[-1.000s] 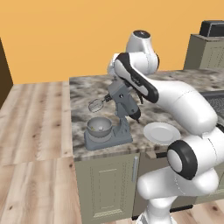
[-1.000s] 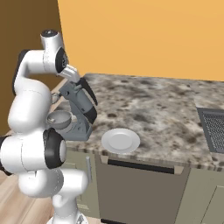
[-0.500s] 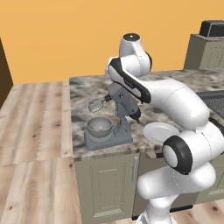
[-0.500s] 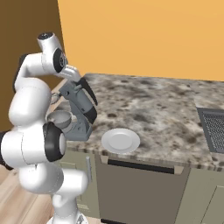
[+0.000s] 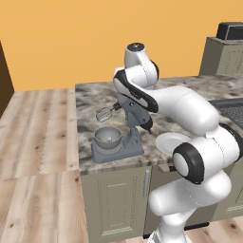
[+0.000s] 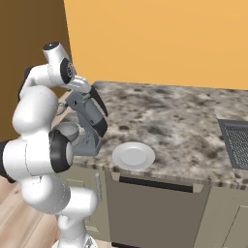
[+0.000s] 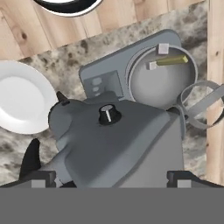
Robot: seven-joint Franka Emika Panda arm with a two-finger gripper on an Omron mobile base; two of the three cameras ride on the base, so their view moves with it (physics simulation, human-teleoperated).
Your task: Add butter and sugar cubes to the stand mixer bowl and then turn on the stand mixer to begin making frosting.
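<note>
Stand mixer (image 5: 127, 124) is seen on the speckled stone counter (image 5: 90, 97), near its front edge, with the tilting head raised and the wire whisk (image 5: 105, 113) hanging clear above the bowl. The stand mixer bowl (image 5: 107, 137) is seated on the mixer's flat base. In the hand view, a yellow butter stick (image 7: 171, 60) and two pale sugar cubes (image 7: 163, 48) are noted inside the bowl, against its far wall. A black dial (image 7: 109, 113) is observed on the side of the mixer head, directly below the camera. The gripper (image 7: 109, 177) is positioned above the mixer head; its fingers (image 7: 39, 177) are held wide apart, one at each side, and nothing is gripped. A white plate (image 6: 133, 155) is found on the counter just beside the mixer, bare.
</note>
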